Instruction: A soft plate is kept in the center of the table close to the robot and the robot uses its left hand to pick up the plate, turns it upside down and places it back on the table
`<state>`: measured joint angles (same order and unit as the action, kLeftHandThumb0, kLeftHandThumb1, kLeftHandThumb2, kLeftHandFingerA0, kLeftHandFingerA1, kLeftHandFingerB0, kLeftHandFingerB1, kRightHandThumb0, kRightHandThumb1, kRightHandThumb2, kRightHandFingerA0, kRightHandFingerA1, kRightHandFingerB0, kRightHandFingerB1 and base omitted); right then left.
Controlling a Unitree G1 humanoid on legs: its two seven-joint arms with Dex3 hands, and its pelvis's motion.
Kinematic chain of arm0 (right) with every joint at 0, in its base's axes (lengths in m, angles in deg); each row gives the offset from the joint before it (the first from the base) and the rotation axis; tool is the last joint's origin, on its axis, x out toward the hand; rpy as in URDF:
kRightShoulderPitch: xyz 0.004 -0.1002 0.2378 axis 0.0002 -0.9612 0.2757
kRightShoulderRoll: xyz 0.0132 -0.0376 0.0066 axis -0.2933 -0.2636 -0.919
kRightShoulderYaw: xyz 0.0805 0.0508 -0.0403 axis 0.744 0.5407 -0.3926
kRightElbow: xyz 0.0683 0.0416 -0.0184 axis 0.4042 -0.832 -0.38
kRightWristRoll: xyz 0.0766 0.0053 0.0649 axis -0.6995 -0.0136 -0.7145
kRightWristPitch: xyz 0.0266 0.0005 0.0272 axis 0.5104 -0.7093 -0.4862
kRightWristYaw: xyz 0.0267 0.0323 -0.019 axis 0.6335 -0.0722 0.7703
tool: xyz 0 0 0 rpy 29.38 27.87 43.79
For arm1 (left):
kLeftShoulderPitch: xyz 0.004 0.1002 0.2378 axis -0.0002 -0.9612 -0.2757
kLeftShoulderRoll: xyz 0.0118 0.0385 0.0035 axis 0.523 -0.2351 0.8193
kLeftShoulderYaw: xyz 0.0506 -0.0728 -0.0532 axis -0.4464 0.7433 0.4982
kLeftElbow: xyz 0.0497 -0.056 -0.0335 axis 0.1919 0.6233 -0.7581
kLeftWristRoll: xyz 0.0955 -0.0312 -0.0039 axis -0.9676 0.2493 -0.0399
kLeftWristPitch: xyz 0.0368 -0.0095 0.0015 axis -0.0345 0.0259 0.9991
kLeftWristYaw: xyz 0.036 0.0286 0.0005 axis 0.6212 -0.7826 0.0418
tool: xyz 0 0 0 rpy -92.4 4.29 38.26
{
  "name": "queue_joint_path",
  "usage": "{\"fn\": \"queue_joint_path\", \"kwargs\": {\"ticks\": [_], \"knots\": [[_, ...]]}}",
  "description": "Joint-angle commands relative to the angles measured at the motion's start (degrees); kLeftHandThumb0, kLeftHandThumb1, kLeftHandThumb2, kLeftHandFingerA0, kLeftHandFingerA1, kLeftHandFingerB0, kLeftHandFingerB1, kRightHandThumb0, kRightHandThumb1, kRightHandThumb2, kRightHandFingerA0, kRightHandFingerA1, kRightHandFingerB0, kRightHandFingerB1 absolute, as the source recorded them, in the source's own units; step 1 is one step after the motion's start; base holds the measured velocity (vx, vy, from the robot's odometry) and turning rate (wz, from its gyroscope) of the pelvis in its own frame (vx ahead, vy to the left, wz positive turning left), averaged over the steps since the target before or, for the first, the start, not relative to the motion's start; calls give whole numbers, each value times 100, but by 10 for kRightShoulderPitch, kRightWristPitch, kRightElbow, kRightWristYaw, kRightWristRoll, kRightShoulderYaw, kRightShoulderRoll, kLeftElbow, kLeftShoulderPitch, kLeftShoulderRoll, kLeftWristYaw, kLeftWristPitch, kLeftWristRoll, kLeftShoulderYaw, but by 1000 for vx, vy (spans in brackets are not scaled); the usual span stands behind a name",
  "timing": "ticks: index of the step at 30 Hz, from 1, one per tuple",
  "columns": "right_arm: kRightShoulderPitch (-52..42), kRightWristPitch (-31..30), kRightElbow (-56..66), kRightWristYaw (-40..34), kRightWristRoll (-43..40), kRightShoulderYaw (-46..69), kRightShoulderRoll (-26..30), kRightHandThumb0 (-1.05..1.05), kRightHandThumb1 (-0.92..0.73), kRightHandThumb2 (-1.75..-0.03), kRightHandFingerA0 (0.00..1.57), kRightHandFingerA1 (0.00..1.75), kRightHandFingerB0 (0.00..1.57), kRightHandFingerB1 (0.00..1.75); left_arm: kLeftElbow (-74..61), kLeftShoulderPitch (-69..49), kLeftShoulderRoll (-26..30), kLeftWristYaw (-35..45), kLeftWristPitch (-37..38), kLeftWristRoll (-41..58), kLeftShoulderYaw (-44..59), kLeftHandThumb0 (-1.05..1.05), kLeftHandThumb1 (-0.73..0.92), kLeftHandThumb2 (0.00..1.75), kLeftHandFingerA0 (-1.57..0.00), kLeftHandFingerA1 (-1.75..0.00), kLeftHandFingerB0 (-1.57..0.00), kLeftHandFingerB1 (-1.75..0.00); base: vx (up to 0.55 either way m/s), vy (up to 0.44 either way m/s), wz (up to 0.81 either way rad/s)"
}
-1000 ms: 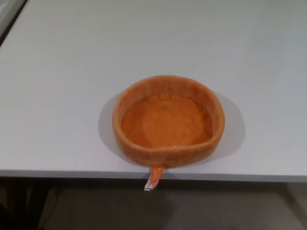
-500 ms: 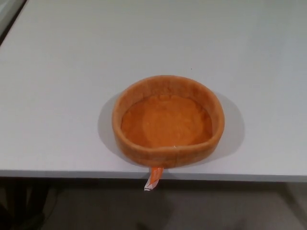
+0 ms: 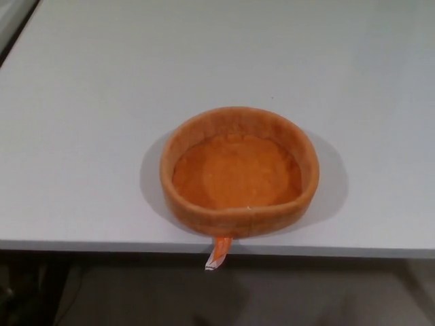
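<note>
Head view looks down on a soft orange plush plate (image 3: 238,173), round, with a thick raised rim and a flat, smoother-looking floor. It sits right way up, its open side facing the camera, so the inner floor shows fully inside the ring of the wall. The plate rests near the middle of the picture from left to right and close to the near edge of a plain white bench (image 3: 88,136), with its nearest wall just beside that edge. A small orange and white tag (image 3: 217,255) hangs from the plate's near side, drooping over the bench edge and ending below it against the dark space underneath. A soft shadow lies on the bench surface around the plate, widest to its left and right. Beyond the plate the bench top stretches away bare and even to the top of the picture, with a dark strip at the upper left corner where its far left edge ends. The left robot hand shows only dimly at the lower left corner and the right one is out of view, so the state of their fingers cannot be told.
</note>
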<state>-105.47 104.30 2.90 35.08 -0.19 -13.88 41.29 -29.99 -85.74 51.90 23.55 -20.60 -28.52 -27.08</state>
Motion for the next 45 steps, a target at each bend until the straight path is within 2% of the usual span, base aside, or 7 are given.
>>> {"fn": "queue_joint_path", "kwargs": {"ticks": [1,10,11,31,32,34,45], "knots": [[1,6,-2,3,-2,6,6,-81,-91,-68,34,37,24,29,-61,11,5,-19,0,22,27,-94,88,67,-18,-36,-16,-28,0,0,0],[0,13,-9,1,-2,3,-4,-79,-91,-68,33,40,24,31,-243,146,41,-88,-53,-28,90,-95,67,110,-13,-50,-7,-41,0,0,0],[0,10,-8,0,-1,3,-3,-79,-73,-107,26,50,17,44,-249,168,50,-92,-67,-26,93,-97,65,109,-11,-49,-8,-41,0,0,0],[11,5,-3,0,4,5,7,-78,-74,-107,27,51,17,45,-187,590,145,-92,-238,-148,-61,-99,81,66,-21,-37,-21,-28,0,0,0],[9,0,2,-3,4,6,7,-78,-91,-68,35,40,25,30,-184,615,142,-95,-249,-176,-85,-98,83,66,-22,-38,-22,-28,0,0,0],[8,5,3,-1,5,5,8,-76,-73,-108,26,52,16,45,-173,634,139,-95,-250,-185,-103,-98,83,66,-23,-39,-23,-28,0,0,0],[13,-6,5,-3,4,3,4,-74,-92,-68,34,40,24,31,-61,716,122,-73,-222,-229,-199,-90,81,65,-24,-40,-24,-29,0,0,0]]}}
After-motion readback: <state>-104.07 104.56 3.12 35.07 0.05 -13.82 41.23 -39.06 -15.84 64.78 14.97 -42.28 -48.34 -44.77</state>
